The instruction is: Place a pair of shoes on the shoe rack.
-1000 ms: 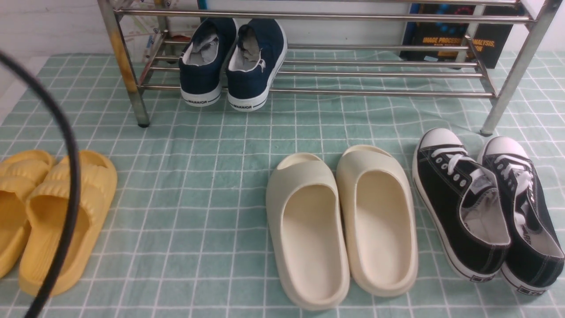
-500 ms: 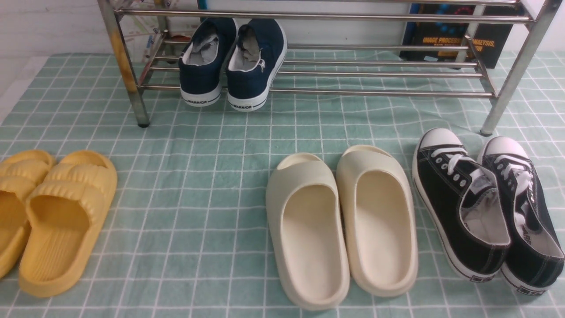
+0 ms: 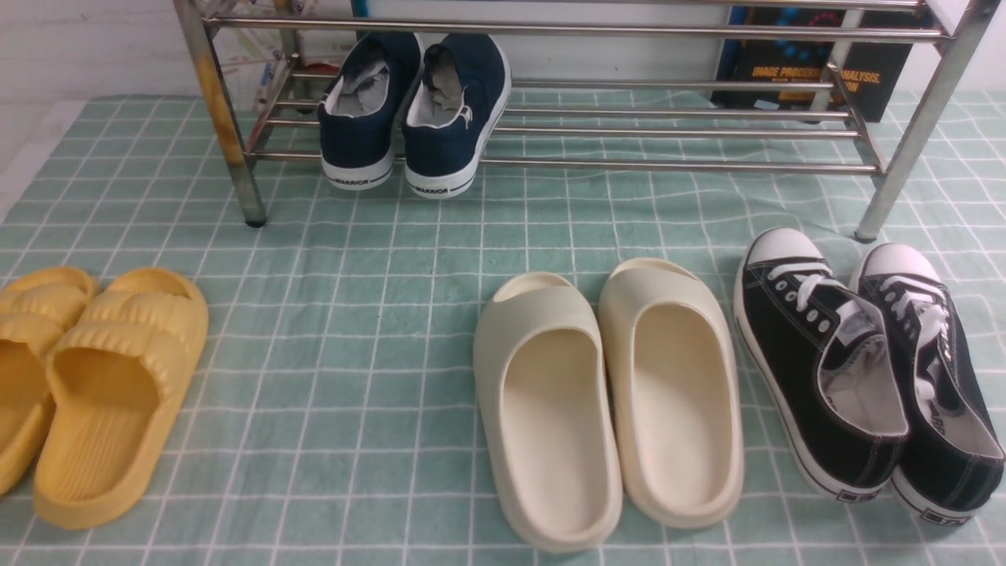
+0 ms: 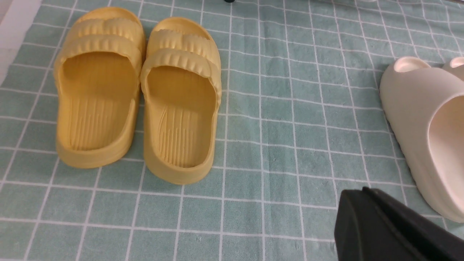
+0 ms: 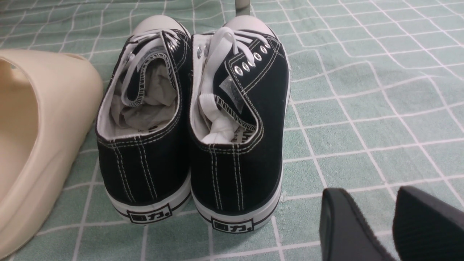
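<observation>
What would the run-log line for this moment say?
navy shoes: both on shoe rack lower shelf, left end | left pincer: shut, empty | right pincer: open, empty | task: looks done

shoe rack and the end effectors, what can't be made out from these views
- Shoe rack, front view: its top is cut off by the frame edge.
- Navy shoes, front view: toes hidden behind their own heels.
- Left end effector, left wrist view: only the shut fingertips show, the rest out of frame.
- Right end effector, right wrist view: two fingers apart, bases cut off.
</observation>
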